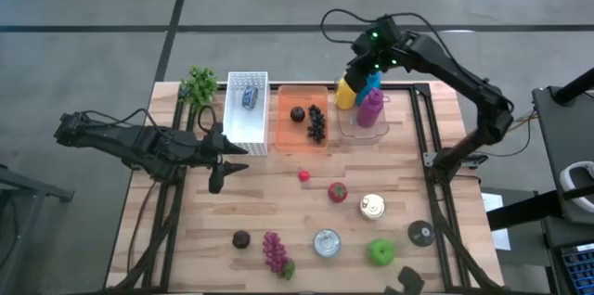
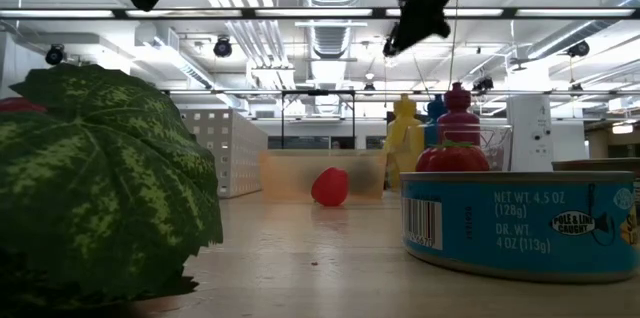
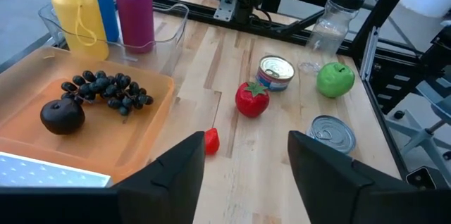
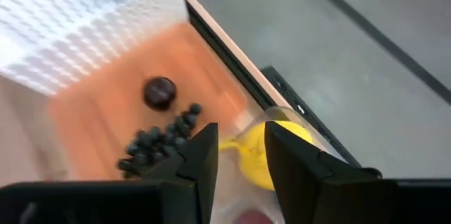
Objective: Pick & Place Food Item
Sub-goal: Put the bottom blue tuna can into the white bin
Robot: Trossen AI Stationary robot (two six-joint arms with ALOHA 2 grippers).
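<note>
I'm between picks. My left gripper (image 1: 223,160) hangs open and empty above the table beside the white bin, facing the strawberry (image 3: 211,141). Next I'd judge: keep this gripper still while my right arm moves. My right gripper (image 4: 238,155), slightly parted and empty, hovers over the yellow bottle (image 1: 345,94).

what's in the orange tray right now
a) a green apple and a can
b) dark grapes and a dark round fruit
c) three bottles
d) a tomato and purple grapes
b: the orange tray holds dark grapes and a dark round fruit; the green apple, cans and tomato lie on the table, and the bottles stand in a clear bin beside the tray.
</note>
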